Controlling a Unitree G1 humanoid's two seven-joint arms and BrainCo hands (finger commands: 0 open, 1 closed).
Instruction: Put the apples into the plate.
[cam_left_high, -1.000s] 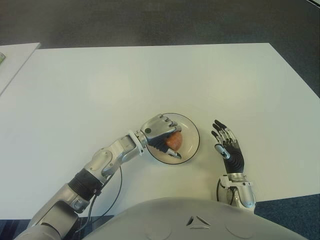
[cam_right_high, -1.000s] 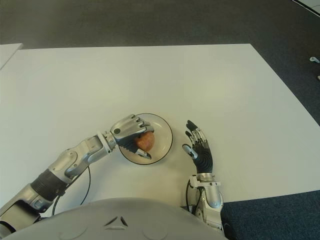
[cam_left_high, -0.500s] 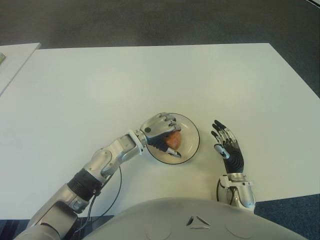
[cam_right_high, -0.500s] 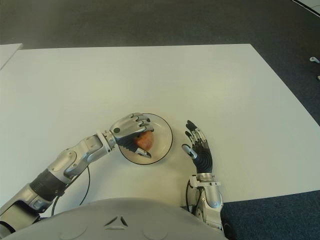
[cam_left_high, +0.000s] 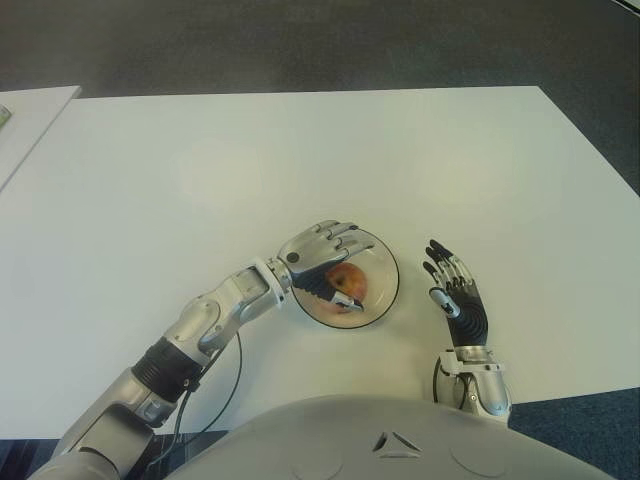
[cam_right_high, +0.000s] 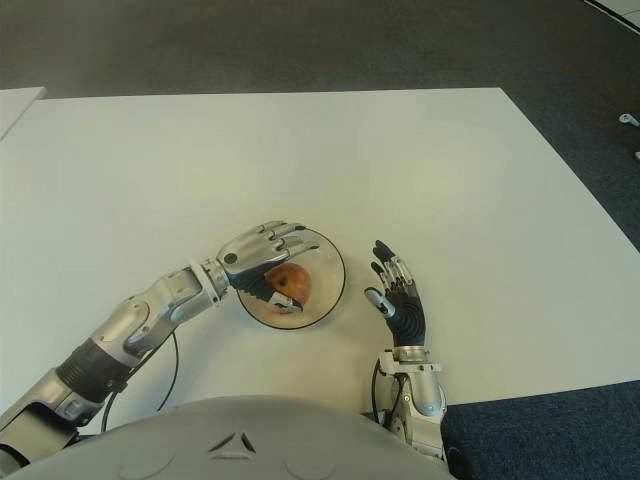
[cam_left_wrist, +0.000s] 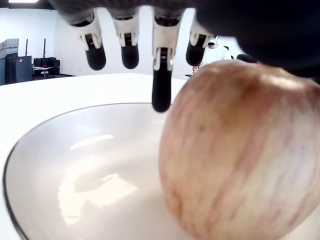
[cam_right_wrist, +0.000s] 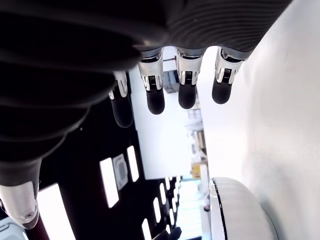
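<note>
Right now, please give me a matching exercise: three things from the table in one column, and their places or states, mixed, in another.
Things:
1. red-yellow round apple
2. left robot hand
3. right robot hand

States:
A. open, beside the white round plate, on its right
B. lying in the plate
C. fingers spread above the apple

Pairs: 1-B, 2-C, 3-A

This looks like a lab or office room. A broad white desk (cam_left_high: 300, 150) fills the eye views, standing on dark grey carpet floor (cam_left_high: 300, 40), with the corner of a second white desk (cam_left_high: 30, 115) just off to the left. Behind the plate, the left wrist view catches white walls (cam_left_wrist: 30, 35) and dark cabinets (cam_left_wrist: 20, 67).
</note>
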